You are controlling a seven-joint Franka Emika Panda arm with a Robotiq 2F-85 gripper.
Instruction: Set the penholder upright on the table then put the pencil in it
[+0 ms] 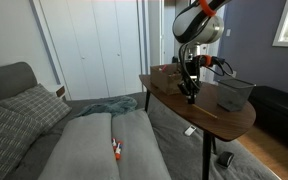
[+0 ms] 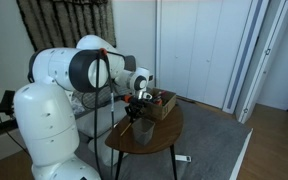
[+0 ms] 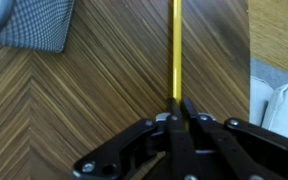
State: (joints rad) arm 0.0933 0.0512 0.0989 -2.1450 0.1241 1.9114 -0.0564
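The penholder (image 1: 234, 94) is a dark grey mesh cup standing upright on the oval brown table (image 1: 209, 118). It also shows in an exterior view (image 2: 142, 132) and at the top left corner of the wrist view (image 3: 29, 22). The pencil (image 3: 176, 45) is a thin yellow stick. In the wrist view it runs straight up from between my fingers, over the wood grain. My gripper (image 3: 177, 102) is shut on the pencil's near end. In both exterior views the gripper (image 1: 191, 95) (image 2: 132, 111) hangs just above the tabletop, beside the penholder and apart from it.
A brown cardboard box (image 1: 165, 76) (image 2: 162, 103) stands on the far part of the table. A grey sofa (image 1: 74, 140) with a checked cushion lies below and beside the table. The table edge (image 3: 250, 60) runs close to the gripper's right in the wrist view.
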